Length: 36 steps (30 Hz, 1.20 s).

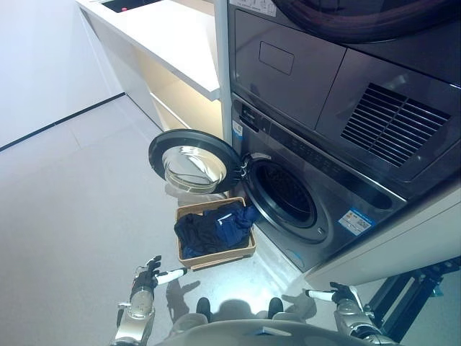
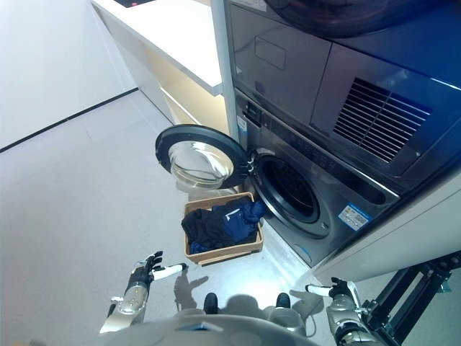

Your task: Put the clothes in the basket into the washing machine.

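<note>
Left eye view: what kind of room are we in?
Most likely a home laundry area. A front-loading washer stands with its door swung open, a second machine is stacked on top, and a basket of dark clothes sits on the floor before it. A white counter runs alongside.

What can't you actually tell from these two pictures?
- Inside of the washing machine drum: too dark in both views.
- How many clothes lie in the basket: they are bunched together.
- Right hand: low at the frame edge, fingers unclear.
- Counter top: cut off by the top edge.
</note>
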### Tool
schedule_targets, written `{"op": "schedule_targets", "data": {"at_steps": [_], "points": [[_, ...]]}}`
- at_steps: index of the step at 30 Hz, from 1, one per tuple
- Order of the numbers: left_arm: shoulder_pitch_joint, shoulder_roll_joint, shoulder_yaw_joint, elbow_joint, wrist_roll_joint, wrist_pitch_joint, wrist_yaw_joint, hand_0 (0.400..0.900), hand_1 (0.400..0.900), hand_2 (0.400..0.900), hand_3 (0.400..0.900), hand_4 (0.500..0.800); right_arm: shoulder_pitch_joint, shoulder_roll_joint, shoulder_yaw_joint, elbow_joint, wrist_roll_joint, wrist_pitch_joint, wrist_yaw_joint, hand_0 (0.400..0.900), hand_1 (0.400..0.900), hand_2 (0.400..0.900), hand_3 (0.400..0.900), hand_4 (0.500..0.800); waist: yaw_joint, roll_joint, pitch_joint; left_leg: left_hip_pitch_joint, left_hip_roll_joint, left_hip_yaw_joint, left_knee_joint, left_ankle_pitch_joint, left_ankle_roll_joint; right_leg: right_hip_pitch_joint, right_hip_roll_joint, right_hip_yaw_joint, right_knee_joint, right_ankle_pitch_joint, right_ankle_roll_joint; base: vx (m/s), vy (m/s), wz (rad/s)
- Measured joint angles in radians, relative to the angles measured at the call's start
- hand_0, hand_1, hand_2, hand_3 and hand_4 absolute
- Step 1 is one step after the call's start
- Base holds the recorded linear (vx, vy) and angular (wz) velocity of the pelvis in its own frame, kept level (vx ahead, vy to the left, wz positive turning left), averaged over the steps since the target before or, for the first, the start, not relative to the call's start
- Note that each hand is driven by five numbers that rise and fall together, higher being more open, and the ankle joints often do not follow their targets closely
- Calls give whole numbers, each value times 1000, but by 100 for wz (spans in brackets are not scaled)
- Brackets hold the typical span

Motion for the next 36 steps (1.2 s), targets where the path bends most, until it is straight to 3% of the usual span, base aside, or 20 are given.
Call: {"op": "schedule_targets", "data": {"at_steps": [16, 22, 32, 36], "points": [[-2, 0, 0, 2, 0, 0, -19, 900, 900, 900, 900, 800, -3, -1, 25, 0, -1, 0, 0, 900, 900, 900, 900, 800, 0, 5, 3, -7, 0, -2, 0, 0, -1, -5, 0, -2, 0, -1, 1, 0, 0, 0], [-3, 0, -1, 2, 0, -2, -18, 900, 900, 900, 900, 800, -21, -22, 79, -58, -94, 22, -7, 900, 900, 900, 900, 800, 2, 14, 17, -42, -1, -1, 1, 2, -1, -40, 0, -4, 0, 1, -1, -47, 7, 1], [-61, 4, -21, -24, -1, -28, -7, 900, 900, 900, 900, 800, -247, -122, 275, -150, -279, 19, -9, 900, 900, 900, 900, 800, 46, 20, 129, -155, -8, -29, 32, 25, -9, -127, 0, -32, 1, 17, -4, -79, 2, 9], [-72, 12, -53, -112, -30, -53, 4, 900, 900, 900, 900, 800, -421, -144, 353, -145, -323, 15, -16, 900, 900, 900, 900, 800, 94, 29, 205, -209, -13, -47, 51, 29, -12, -162, 0, -49, 5, 21, -6, -57, 3, 16]]}}
